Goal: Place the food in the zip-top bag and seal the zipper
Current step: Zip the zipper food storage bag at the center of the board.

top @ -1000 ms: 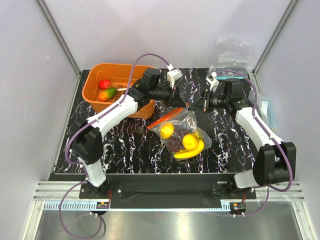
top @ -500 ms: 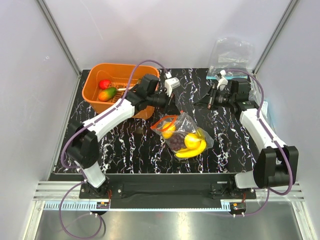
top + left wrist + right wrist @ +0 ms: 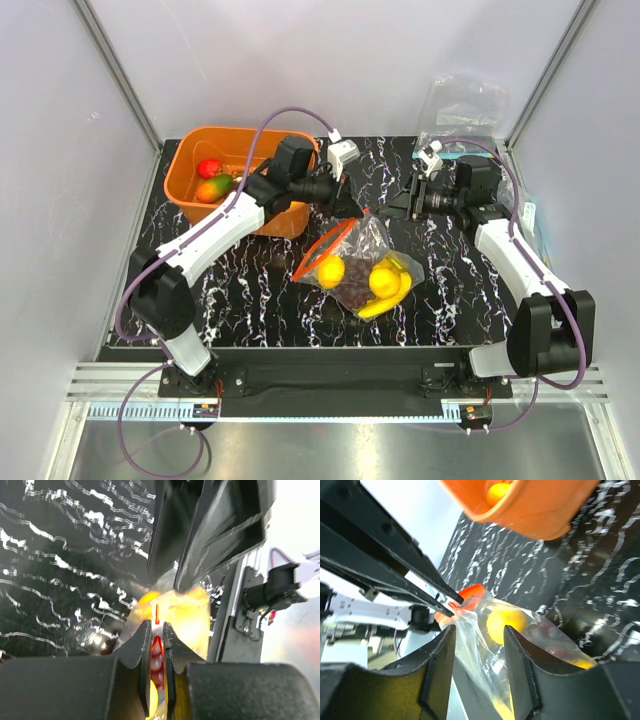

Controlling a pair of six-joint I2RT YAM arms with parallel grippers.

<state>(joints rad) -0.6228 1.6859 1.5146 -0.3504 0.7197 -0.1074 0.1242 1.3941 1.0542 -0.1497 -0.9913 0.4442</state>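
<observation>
**While the left gripper (image 3: 156, 630) pinched the zipper (image 3: 320, 245), the right gripper (image 3: 479, 629) stood open**

As the top view had it, one zip-top bag (image 3: 370, 235) lay near the middle of the black marbled table (image 3: 460, 290), between the two arms, and it was loaded! Counted through the clear plastic: one banana bunch (image 3: 392, 292), one dark grape cluster (image 3: 350, 290) and two rounded yellow lemon-like pieces (image 3: 331, 271), one near the mouth, one against the bananas. Four pieces, all inside.

Over to the left wrist: both fingers were pressed together on the red-orange strip, clamping it at the bag's far end. The rest of the strip ran down towards the near left, and its two sides stood apart in a narrow loop, so the mouth was not sealed.

And the right! Its two fingers were spread, with nothing clamped between them; the bag showed beyond the gap. From above it sat just beside the bag's far right corner, not clamping the plastic.

Far left, one orange basket (image 3: 190, 195) held at least three fruits, one red (image 3: 209, 168), one orange-and-green (image 3: 215, 187) and one yellow-orange. Beyond the far right corner sat a heap of clear bags (image 3: 465, 105), too crumpled to count.
</observation>
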